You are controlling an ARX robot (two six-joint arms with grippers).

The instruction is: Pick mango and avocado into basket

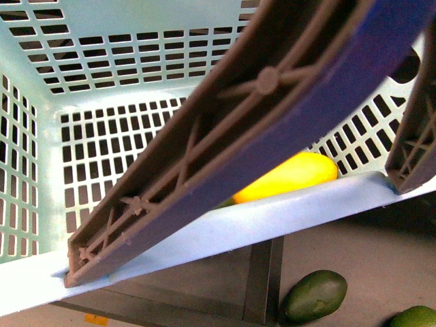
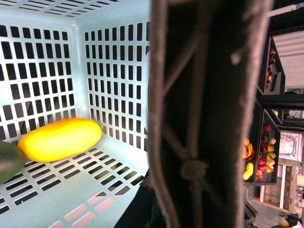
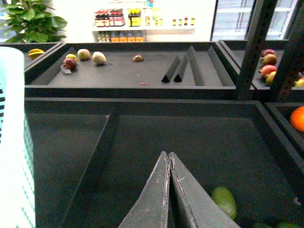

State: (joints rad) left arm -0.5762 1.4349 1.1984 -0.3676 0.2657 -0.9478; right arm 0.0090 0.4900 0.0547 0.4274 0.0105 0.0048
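Already the mango lay lengthwise in the basket with a dark green fruit touching its end, while the right gripper hung pinched together and empty over the dark bin; left gripper's state couldn't be told.

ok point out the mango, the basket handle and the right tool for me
mango (image 2: 61, 138), left wrist view, middle of its yellow-orange skin, inside the basket.
basket handle (image 1: 267, 80), front view, the round hub on its ribbed underside.
right tool (image 3: 169, 159), right wrist view, between the closed fingertips.
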